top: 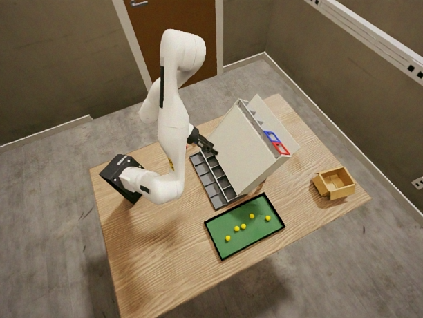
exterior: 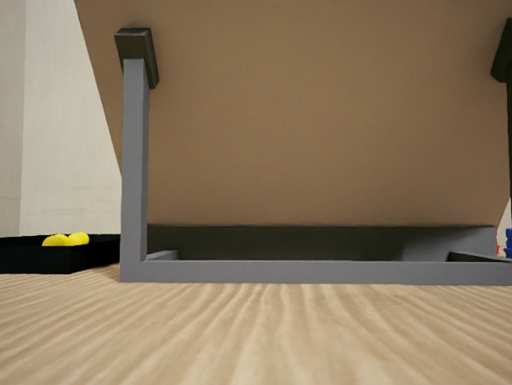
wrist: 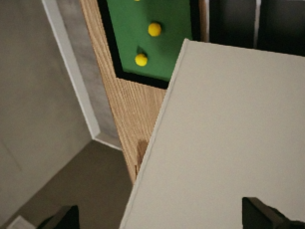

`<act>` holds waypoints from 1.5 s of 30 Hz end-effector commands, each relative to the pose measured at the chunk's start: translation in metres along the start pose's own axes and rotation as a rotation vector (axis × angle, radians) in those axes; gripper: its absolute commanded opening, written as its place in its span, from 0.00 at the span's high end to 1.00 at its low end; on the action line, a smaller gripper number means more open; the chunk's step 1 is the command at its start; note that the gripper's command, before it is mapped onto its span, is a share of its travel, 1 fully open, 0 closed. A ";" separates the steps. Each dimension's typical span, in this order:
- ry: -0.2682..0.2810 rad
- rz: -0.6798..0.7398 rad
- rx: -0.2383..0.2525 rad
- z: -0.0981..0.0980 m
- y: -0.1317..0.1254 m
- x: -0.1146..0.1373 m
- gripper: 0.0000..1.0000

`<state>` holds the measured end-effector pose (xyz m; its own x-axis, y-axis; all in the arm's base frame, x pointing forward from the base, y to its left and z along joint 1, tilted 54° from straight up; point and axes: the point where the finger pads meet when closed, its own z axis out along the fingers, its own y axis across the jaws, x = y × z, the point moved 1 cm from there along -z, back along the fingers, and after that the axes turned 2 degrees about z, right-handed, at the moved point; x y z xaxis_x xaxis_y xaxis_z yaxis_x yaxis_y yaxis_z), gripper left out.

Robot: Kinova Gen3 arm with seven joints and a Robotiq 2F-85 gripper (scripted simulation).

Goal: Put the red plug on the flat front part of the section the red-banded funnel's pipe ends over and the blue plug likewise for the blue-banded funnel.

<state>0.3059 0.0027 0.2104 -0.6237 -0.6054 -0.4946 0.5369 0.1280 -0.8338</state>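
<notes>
My gripper [top: 213,152] [wrist: 161,217] is open and empty, above the lower left part of the slanted cover [top: 238,148] [wrist: 224,129]. The blue-banded funnel [top: 271,136] and red-banded funnel [top: 281,148] are side by side at the cover's top edge. Grey sections with flat front parts [top: 212,189] run along its lower edge; no plug shows on the visible ones. Several yellow marbles lie spread in the green tray [top: 242,242] [exterior: 38,260] [wrist: 174,57]. A red bit [top: 186,146] shows beside a blue piece [exterior: 509,243] cut by the right edge in the exterior view. The pipes are hidden.
An open cardboard box [top: 342,194] stands at the table's far right. The cover rests on a grey support frame [exterior: 135,167]. The marble tray lies beside the sections, near the table's front edge. The arm's base [top: 119,173] is at the left.
</notes>
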 end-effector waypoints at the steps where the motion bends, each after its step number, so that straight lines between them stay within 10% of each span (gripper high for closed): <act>1: -0.001 0.001 0.000 0.000 0.000 0.000 0.00; 17: -0.001 0.001 0.000 0.000 0.000 0.000 0.00; 18: -0.001 0.001 0.000 0.029 0.063 0.009 0.00; 34: -0.001 0.001 0.000 0.044 0.096 0.015 0.00; 35: 0.207 0.036 -0.186 0.042 0.093 0.011 0.00; 45: 0.372 0.061 -0.331 0.043 0.091 0.009 0.00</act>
<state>0.3730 -0.0240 0.1382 -0.7081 -0.4295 -0.5605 0.4670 0.3107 -0.8279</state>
